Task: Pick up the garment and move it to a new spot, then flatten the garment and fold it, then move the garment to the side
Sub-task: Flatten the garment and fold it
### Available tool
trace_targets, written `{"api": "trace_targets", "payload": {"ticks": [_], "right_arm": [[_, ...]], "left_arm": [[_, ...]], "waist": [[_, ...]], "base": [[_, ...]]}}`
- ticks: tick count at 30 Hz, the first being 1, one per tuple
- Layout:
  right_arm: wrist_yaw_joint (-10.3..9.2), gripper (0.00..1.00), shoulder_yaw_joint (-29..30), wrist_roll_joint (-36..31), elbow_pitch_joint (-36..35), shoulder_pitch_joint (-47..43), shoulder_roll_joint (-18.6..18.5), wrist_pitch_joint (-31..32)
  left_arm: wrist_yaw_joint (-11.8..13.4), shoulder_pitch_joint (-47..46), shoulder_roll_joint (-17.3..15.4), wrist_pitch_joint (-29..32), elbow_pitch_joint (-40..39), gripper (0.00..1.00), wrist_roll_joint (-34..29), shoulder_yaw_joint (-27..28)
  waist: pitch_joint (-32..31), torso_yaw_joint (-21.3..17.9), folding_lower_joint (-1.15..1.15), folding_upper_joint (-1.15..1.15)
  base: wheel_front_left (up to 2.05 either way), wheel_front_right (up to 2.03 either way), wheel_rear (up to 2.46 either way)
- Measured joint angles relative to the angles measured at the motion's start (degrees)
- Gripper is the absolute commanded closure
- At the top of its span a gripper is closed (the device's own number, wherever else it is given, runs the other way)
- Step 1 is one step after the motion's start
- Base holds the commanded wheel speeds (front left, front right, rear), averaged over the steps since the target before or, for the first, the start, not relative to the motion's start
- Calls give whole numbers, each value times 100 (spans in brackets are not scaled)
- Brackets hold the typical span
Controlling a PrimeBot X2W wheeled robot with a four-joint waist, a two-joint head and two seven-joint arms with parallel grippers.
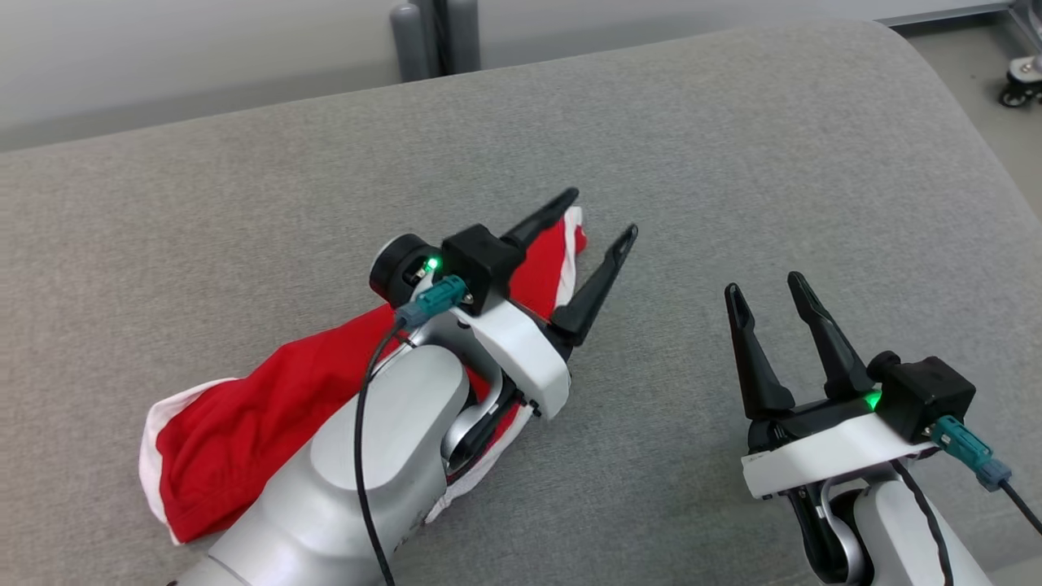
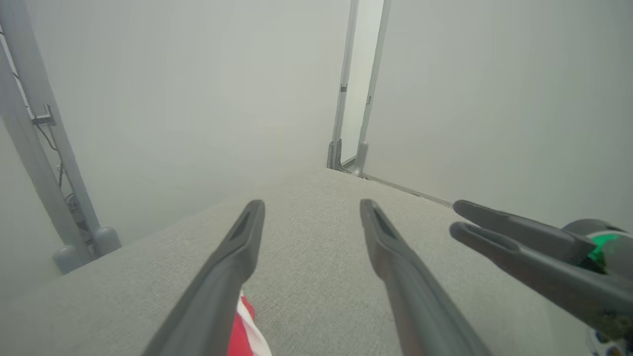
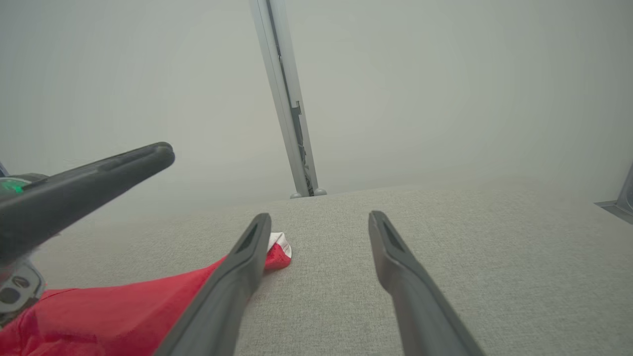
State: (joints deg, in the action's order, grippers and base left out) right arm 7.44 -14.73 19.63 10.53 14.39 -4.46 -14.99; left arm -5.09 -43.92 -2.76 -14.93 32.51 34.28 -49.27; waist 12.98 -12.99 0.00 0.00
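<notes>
The garment (image 1: 244, 415) is laid on the padded surface (image 1: 733, 146), stretched from 8 o'clock toward the middle. The left claw (image 1: 602, 213) is held over its 2 o'clock end. The right claw (image 1: 764, 284) is placed at 4 o'clock, apart from the garment.

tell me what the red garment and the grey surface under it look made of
The garment looks like soft knit cloth, perhaps cotton jersey, matte red with white trim: it bunches loosely. The surface looks like woven upholstery fabric, matte, with a fine speckled weave; its rounded edge hints at padding.
</notes>
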Motion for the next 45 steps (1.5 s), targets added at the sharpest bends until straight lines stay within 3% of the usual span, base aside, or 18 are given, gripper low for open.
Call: {"api": "trace_targets", "payload": {"ticks": [8, 14, 17, 25, 37, 45], "right_arm": [[0, 0, 92, -54, -18, -94, -10, 0], [0, 0, 110, -94, -30, -209, -71, 0], [0, 0, 134, -100, -38, -233, -85, 0], [0, 0, 134, -105, -46, -327, -114, 0], [0, 0, 115, -91, -53, -326, -166, 0], [0, 0, 82, -52, -42, -315, -165, -1]], "left_arm": [[267, 760, 3, -8, -962, 0, -145, 947], [417, 1966, -2, -8, -1775, 0, -557, 1903], [426, 2430, -8, -8, -1884, 0, -602, 2108], [577, 3114, -3, 30, -1425, 0, -230, 2198], [1745, 3159, -357, 110, -888, 0, -657, 2665], [1886, 3006, -583, 754, -338, 0, -713, 2609]], "waist": [[-125, 424, 0, 0], [-355, 794, 0, 0], [-452, 921, 0, 0], [-588, 1098, 0, 0], [-480, 1057, 0, 0], [-449, 1001, 0, 0]], "base": [[0, 0, 0], [0, 0, 0], [0, 0, 0], [0, 0, 0], [0, 0, 0], [0, 0, 0]]}}
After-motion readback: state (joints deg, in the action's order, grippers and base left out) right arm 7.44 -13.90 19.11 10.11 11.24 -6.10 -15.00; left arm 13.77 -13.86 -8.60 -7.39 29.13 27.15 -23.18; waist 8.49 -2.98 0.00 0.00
